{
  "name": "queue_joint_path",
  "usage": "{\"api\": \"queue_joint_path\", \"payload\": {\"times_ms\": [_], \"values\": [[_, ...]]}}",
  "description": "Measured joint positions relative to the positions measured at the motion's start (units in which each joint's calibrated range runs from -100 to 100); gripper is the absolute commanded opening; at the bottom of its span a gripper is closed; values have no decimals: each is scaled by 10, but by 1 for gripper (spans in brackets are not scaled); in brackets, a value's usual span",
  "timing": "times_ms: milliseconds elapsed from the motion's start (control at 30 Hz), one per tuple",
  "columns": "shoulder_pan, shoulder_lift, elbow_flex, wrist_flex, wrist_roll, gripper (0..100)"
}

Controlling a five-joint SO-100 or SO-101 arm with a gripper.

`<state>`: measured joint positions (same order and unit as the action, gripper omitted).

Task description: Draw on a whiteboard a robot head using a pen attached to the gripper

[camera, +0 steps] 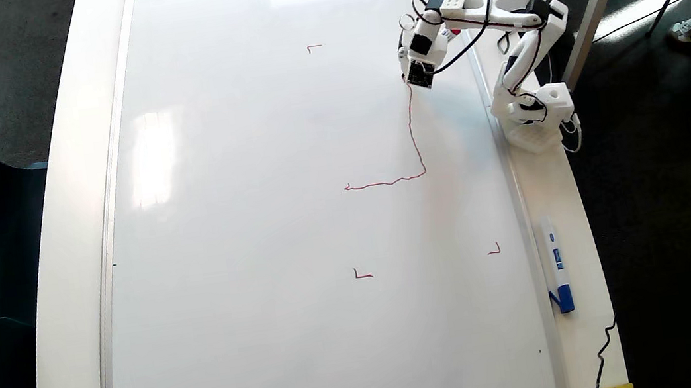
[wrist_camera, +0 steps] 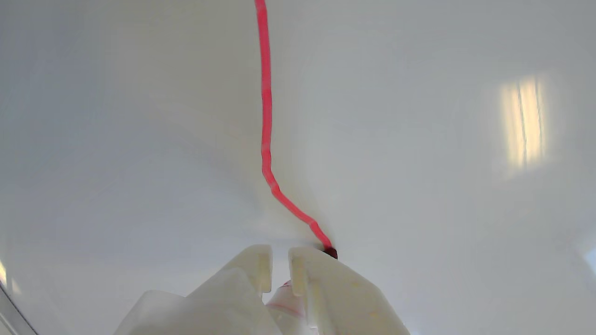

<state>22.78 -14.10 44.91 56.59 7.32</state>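
Whiteboard: lies flat across the table under your overhead view, glossy, silver-framed, with small red corner marks set out on its surface

Robot head: barely begun. You have two joined strokes only: a wobbly horizontal run across the middle of the board, and a long stroke climbing from its right end toward the arm. Judged from this, roughly half of the outline is down; the other two sides, the inner rectangles and the antenna are all left to draw

Gripper: sits over the upper right part of the board in the overhead view, at the live end of the long stroke. In the wrist view its two white fingers stand close together with a narrow slot between them; you can see something white and pinkish lodged behind that slot, so treat the claw as clenched on the marker

Pen: only the dark tip shows in the wrist view, touching the board exactly where the red line ends; contact looks live, so drawing is under way

Spare marker: white with a blue cap, lies on the table beside the board's right frame, well apart from the arm, untouched

Arm base: stands just off the board's right edge
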Motion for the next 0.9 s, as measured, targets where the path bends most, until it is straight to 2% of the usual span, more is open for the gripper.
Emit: {"api": "queue_joint_path", "payload": {"times_ms": [467, 900], "values": [[63, 75, -81, -9, 9, 1], [48, 196, -238, -15, -12, 1]]}}
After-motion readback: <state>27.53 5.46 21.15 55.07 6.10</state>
